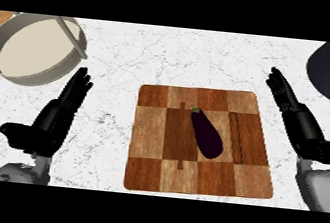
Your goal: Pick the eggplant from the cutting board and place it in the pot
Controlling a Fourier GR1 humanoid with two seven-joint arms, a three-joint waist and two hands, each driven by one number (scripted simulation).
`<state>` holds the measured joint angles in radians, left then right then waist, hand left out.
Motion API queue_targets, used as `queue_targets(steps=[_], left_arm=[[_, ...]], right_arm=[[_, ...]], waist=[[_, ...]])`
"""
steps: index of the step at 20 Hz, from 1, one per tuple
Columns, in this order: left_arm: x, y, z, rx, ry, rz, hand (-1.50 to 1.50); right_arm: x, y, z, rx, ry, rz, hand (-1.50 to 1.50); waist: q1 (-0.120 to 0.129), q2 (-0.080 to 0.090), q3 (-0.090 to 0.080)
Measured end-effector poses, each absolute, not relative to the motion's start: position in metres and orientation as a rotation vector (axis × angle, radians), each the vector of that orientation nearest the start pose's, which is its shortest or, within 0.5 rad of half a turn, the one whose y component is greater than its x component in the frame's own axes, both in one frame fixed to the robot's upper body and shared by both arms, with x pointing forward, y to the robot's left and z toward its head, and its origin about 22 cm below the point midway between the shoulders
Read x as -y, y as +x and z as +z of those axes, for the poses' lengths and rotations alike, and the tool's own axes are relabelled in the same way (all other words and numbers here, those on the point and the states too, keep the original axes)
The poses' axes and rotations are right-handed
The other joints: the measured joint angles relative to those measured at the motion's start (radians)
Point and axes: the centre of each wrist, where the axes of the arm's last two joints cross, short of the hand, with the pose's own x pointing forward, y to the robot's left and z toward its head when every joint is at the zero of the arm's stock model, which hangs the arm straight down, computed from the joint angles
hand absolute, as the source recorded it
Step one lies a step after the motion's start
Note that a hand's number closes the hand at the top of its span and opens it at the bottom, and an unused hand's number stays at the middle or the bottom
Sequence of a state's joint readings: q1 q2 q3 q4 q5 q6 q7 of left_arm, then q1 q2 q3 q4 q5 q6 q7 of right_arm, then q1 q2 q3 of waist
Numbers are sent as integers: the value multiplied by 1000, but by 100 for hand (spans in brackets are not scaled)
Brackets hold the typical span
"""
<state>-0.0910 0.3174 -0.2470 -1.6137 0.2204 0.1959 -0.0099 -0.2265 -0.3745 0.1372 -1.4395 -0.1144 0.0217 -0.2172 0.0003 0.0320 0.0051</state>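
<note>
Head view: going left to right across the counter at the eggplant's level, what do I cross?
Left robot hand → eggplant, lying on the cutting board → right robot hand.

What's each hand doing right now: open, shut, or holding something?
Left hand: open, fingers straight, holding nothing.
Right hand: open, fingers straight, holding nothing.
Eggplant lies untouched on the cutting board.
</note>
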Motion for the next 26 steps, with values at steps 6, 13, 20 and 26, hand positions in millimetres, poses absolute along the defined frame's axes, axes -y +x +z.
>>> queue_targets(steps=[6,13,20,26], left_arm=[[-242,250,27,1683,92,-46,0],[-232,240,16,1688,112,22,0],[-233,240,11,1696,118,42,0],[-231,239,7,1691,120,39,0]], right_arm=[[281,304,106,2172,49,503,150],[295,282,92,2242,-379,467,-150],[267,231,89,2361,-334,567,-150],[262,212,108,2109,-459,884,-150]], waist=[[0,-30,-3],[-10,-35,-6],[-10,-35,-6],[-10,-36,-9]])
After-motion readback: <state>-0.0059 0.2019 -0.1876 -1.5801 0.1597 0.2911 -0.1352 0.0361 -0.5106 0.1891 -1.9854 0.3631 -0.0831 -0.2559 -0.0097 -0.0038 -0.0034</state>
